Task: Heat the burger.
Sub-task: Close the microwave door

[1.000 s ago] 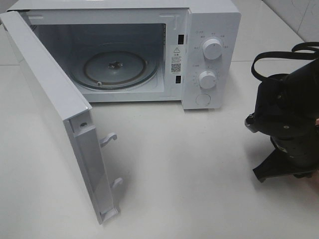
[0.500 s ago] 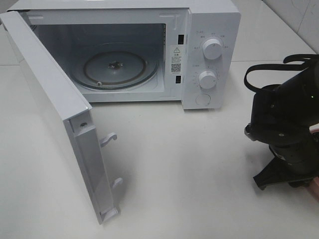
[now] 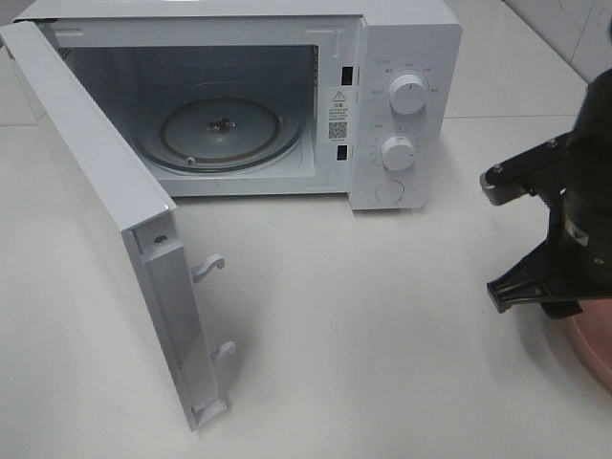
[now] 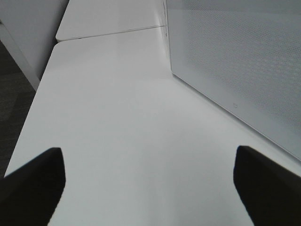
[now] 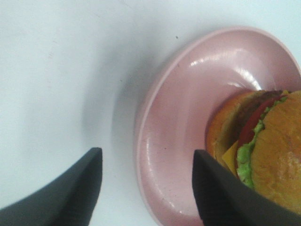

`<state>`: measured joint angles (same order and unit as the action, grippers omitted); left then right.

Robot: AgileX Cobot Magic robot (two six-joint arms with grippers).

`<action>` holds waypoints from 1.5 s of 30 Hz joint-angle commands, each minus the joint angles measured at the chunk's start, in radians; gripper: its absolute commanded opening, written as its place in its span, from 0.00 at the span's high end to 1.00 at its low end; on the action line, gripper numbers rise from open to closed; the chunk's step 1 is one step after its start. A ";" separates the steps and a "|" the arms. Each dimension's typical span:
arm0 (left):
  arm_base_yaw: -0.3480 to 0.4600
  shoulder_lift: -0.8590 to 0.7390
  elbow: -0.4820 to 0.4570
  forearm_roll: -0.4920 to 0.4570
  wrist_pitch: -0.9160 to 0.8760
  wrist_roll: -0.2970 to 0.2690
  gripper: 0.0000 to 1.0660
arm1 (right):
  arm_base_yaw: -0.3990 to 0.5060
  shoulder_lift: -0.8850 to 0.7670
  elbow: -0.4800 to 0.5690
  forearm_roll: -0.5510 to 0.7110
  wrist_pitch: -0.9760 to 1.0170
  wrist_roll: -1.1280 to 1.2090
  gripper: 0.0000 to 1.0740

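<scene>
The burger (image 5: 275, 157), with a golden bun, green lettuce and dark filling, lies on a pink plate (image 5: 183, 117) in the right wrist view. My right gripper (image 5: 146, 193) is open. Its fingers straddle the plate's rim, one finger (image 5: 77, 190) over the table and the other (image 5: 218, 197) over the plate beside the burger. In the high view the right arm (image 3: 574, 210) stands at the right edge over the plate (image 3: 595, 352) and hides the burger. My left gripper (image 4: 150, 188) is open over bare table, with nothing between its fingers.
The white microwave (image 3: 402, 57) stands at the back with its door (image 3: 105, 210) swung wide open toward the front left. Its glass turntable (image 3: 220, 129) has nothing on it. The door's meshed face (image 4: 235, 56) is close beside my left gripper.
My right gripper has opened wider. The right arm has shifted to the right and turned, and part of the pink plate now shows below it.
</scene>
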<state>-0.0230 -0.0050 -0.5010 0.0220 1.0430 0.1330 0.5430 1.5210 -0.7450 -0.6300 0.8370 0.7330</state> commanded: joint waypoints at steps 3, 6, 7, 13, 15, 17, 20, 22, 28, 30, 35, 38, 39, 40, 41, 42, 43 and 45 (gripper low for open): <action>0.002 -0.018 0.003 -0.003 -0.003 -0.007 0.16 | -0.005 -0.209 0.001 0.144 -0.035 -0.229 0.31; 0.002 -0.018 0.003 -0.003 -0.003 -0.007 0.16 | -0.005 -0.288 0.001 0.197 -0.032 -0.309 0.25; 0.002 -0.018 0.003 -0.003 -0.003 -0.007 0.16 | -0.005 -0.358 0.001 0.249 -0.015 -0.368 0.21; 0.002 -0.018 0.003 -0.003 -0.003 -0.007 0.16 | -0.005 -0.558 0.002 0.371 0.076 -0.484 0.24; 0.002 -0.018 0.003 -0.003 -0.003 -0.007 0.16 | -0.005 -0.617 0.002 0.374 0.113 -0.501 0.27; 0.002 -0.018 0.003 -0.003 -0.003 -0.007 0.16 | -0.005 -0.673 0.002 0.370 0.139 -0.510 0.28; 0.002 -0.018 0.003 -0.003 -0.003 -0.007 0.16 | -0.005 -0.763 0.008 0.371 0.176 -0.524 0.28; 0.002 -0.018 0.003 -0.003 -0.003 -0.007 0.16 | -0.005 -0.786 0.013 0.371 0.188 -0.528 0.28; 0.002 -0.018 0.003 -0.003 -0.003 -0.007 0.16 | -0.005 -0.958 0.088 0.381 0.222 -0.530 0.29; 0.002 -0.018 0.003 -0.003 -0.003 -0.007 0.16 | -0.005 -1.002 0.107 0.392 0.221 -0.530 0.29; 0.002 -0.018 0.003 -0.003 -0.003 -0.007 0.16 | -0.005 -1.102 0.172 0.394 0.201 -0.532 0.29; 0.002 -0.018 0.003 -0.003 -0.003 -0.007 0.16 | -0.005 -1.121 0.188 0.396 0.195 -0.532 0.29; 0.002 -0.018 0.003 -0.003 -0.003 -0.007 0.16 | -0.005 -1.159 0.216 0.397 0.185 -0.532 0.29; 0.002 -0.018 0.003 -0.003 -0.003 -0.007 0.16 | -0.006 -1.199 0.236 0.397 0.180 -0.533 0.29; 0.002 -0.018 0.003 -0.003 -0.003 -0.007 0.16 | -0.006 -1.199 0.236 0.397 0.180 -0.533 0.29; 0.002 -0.018 0.003 -0.003 -0.003 -0.007 0.16 | -0.006 -1.217 0.236 0.397 0.179 -0.533 0.29; 0.002 -0.018 0.003 -0.003 -0.003 -0.007 0.16 | -0.023 -1.245 0.236 0.399 0.179 -0.533 0.29; 0.002 -0.018 0.003 -0.003 -0.003 -0.007 0.16 | -0.065 -1.265 0.236 0.400 0.179 -0.536 0.29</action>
<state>-0.0230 -0.0050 -0.5010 0.0220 1.0430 0.1330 0.5240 0.2850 -0.5110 -0.2320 1.0250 0.2080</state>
